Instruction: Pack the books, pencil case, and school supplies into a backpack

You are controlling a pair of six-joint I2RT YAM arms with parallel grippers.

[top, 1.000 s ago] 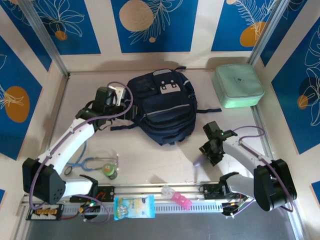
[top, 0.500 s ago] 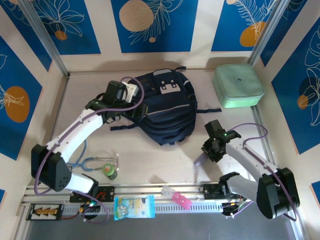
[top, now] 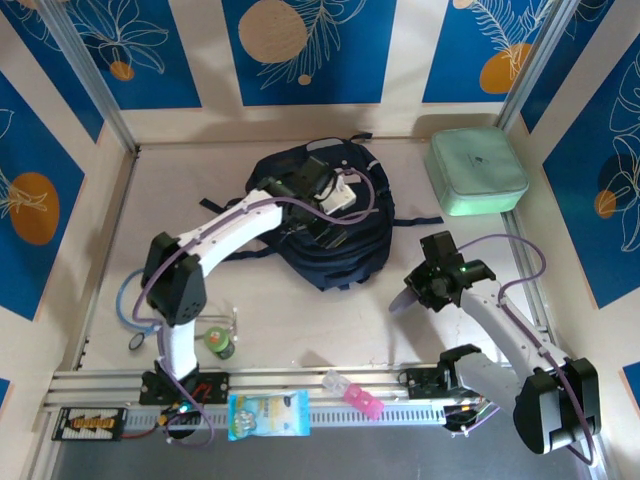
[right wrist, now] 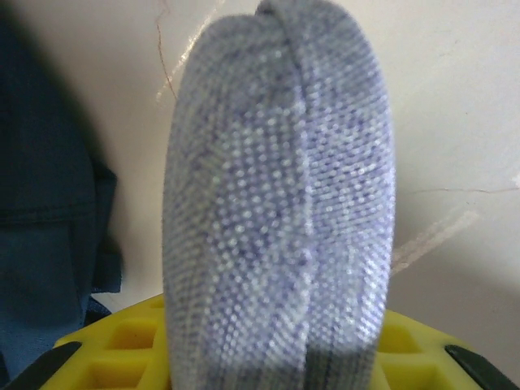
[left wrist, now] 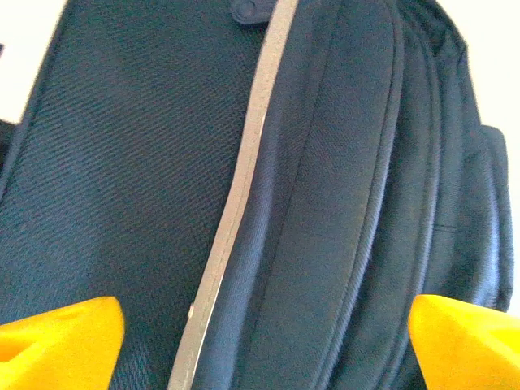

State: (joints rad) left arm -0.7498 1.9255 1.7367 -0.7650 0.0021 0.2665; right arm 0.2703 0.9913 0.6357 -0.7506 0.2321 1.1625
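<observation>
**A:** The navy backpack [top: 345, 258] lies flat mid-surface [top: 300, 325], toward the far wall.

**B:** The left jaws hang right over it, spread wide with nothing in them. 2 yellow fingertips [left wrist: 57, 337] flank the pale trim line [left wrist: 236, 203] on the fabric.

**A:** The right jaws sit to the backpack's near right, apart from it, clamped partway shut on a lavender woven pouch [right wrist: 276, 203].

**B:** A mint-green case [top: 477, 170] rests in the far-right corner.

Backpack [top: 340, 255] partly under left arm [top: 230, 222]
</observation>
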